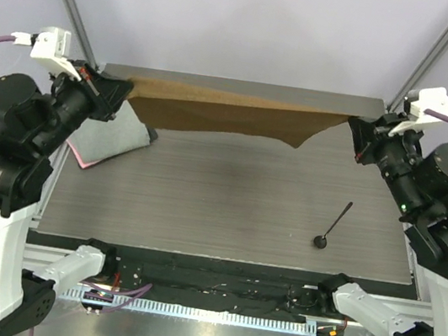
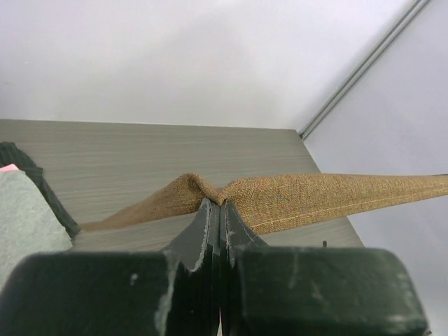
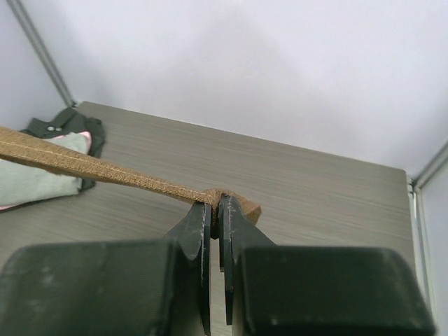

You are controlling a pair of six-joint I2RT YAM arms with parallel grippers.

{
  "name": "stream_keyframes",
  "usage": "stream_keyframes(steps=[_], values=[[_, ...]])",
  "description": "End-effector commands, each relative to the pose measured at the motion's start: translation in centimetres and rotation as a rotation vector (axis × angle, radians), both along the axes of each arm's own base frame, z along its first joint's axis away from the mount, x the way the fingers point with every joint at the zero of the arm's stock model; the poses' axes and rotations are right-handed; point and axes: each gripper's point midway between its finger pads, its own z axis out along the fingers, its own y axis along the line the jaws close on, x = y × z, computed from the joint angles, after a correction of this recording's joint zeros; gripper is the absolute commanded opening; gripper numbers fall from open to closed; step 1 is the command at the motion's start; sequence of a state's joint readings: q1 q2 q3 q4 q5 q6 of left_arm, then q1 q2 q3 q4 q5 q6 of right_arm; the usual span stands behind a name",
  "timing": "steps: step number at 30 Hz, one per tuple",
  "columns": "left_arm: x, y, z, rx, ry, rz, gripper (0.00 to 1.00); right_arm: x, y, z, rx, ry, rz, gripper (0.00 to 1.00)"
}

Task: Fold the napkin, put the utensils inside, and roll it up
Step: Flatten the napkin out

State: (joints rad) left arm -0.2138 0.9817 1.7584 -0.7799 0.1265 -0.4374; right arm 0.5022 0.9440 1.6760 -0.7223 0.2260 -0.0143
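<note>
Spanning the grey wood-grain table (image 1: 201, 207), pale walls (image 1: 248, 18) behind, napkin (image 1: 216, 111) clenched by left hand (image 1: 128, 88) and right hand (image 1: 354, 123).

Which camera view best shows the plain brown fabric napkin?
Top external: the whole brown fabric napkin stretches between the left gripper and right gripper. Each wrist view shows only its pinched corner and one taut edge.

The napkin (image 1: 216, 111) hangs over the table (image 1: 217, 210) at back, utensil (image 1: 335, 226) front-right, cloth (image 1: 109, 141) left.

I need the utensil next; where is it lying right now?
In the top view the black utensil lies on the table, right side, near the front edge, apart from the stretched napkin.
</note>
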Motion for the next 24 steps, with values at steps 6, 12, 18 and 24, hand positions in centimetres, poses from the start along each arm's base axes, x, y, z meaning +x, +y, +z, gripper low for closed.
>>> stream_keyframes(steps=[6, 12, 18, 24], values=[[-3.0, 0.4, 4.1, -0.084, -0.098, -0.008, 0.01, -2.7, -2.6, 5.5, 0.089, -0.131, -0.054, 0.01], [8.1, -1.2, -1.8, -0.04, 0.093, 0.026, 0.0, 6.0, -3.6, 1.6, -0.058, 0.006, -0.33, 0.01], [20.7, -2.4, -14.9, -0.023, 0.42, 0.042, 0.0, 18.1, -5.1, -8.3, -0.075, 0.238, -0.314, 0.01], [29.7, -2.6, -26.2, -0.068, 0.665, -0.011, 0.21, 27.4, -4.8, -21.4, -0.068, 0.494, -0.155, 0.01]])
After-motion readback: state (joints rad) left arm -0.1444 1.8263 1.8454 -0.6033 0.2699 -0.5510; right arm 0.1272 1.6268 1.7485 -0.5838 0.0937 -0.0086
